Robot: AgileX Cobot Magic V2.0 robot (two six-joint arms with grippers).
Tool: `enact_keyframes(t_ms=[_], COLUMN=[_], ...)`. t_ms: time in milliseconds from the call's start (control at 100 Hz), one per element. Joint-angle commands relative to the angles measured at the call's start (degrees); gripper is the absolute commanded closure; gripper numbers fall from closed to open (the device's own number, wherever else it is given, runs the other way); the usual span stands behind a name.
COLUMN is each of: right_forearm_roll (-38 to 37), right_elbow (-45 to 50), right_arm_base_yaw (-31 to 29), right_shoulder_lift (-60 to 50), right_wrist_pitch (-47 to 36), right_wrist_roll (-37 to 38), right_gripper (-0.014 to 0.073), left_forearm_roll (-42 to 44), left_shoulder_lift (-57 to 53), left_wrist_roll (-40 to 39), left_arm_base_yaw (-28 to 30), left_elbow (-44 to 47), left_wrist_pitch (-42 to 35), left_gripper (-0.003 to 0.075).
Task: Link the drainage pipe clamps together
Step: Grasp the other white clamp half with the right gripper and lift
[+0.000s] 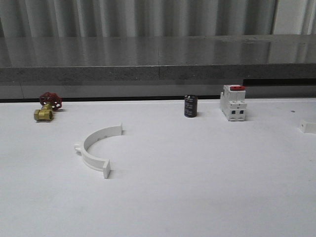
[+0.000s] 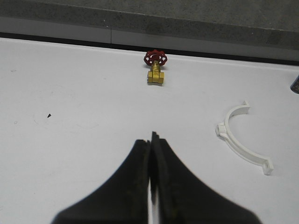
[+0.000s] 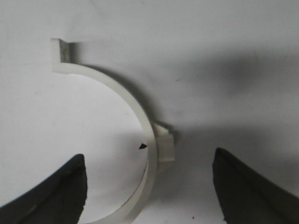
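One white half-ring drainage pipe clamp point(image 1: 94, 147) lies flat on the white table, left of centre, its open side facing right. In the left wrist view this clamp point(image 2: 236, 140) lies off to one side of my left gripper point(image 2: 152, 138), which is shut on nothing above bare table. In the right wrist view a second white half-ring clamp point(image 3: 135, 105) lies on the table directly below my right gripper point(image 3: 148, 155). That gripper is open, its dark fingers point(image 3: 70, 186) wide apart on either side of the arc and its middle lug, not touching it.
A brass valve with a red handwheel point(image 1: 47, 107) sits at the back left. A black cylinder point(image 1: 190, 106) and a white breaker with a red top point(image 1: 234, 102) stand at the back. A small white piece point(image 1: 308, 127) is cut off by the right edge. A grey ledge point(image 1: 158, 74) runs behind the table.
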Motion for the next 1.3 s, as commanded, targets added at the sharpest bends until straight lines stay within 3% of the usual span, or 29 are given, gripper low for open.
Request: enact_keyframes(t_ms=[0,390,460,680,820,1100,1290], right_forearm_roll=[0.61,0.96,1.53,3.53,3.53,3.75,3.98], right_elbow=[-1.95,-1.95,-1.95,-1.95,-1.95,-3.30,-5.57], right_arm_base_yaw=[-0.34,-0.34,-0.34,-0.34,-0.34,0.12,6.17], right_shoulder_lift=[-0.64,3.20,3.20,3.20,3.20,3.08,-0.14], right_wrist_pitch=[-3.28,-4.66,-4.66,-4.23,-4.28,-1.92,1.93], right_wrist_roll=[-1.49,-1.73,-1.73,-1.68,-1.68,-2.51,3.27], right_gripper=[0.0033,0.0045,0.0104,0.0414,0.0504,0.0516,0.0516], left_forearm_roll=[0.40,0.40,0.40,0.40,0.40,0.40,0.40], left_shoulder_lift=[0.60,0.60,0.60,0.60,0.60,0.60,0.60], left_wrist_roll=[0.19,0.19,0.19,0.19,0.19,0.19,0.19], left_arm_base_yaw=[0.18,0.18,0.18,0.18,0.18,0.18,0.18], left_elbow=[-1.47,-1.47,-1.47,-1.47,-1.47,-1.47,-1.47], left_wrist_pitch=[-4.03,-4.03,-4.03,-4.03,-4.03,-4.03,-4.03], left_gripper=[0.0741,0.0741,0.0741,0.0741,0.0741,0.0741,0.0741])
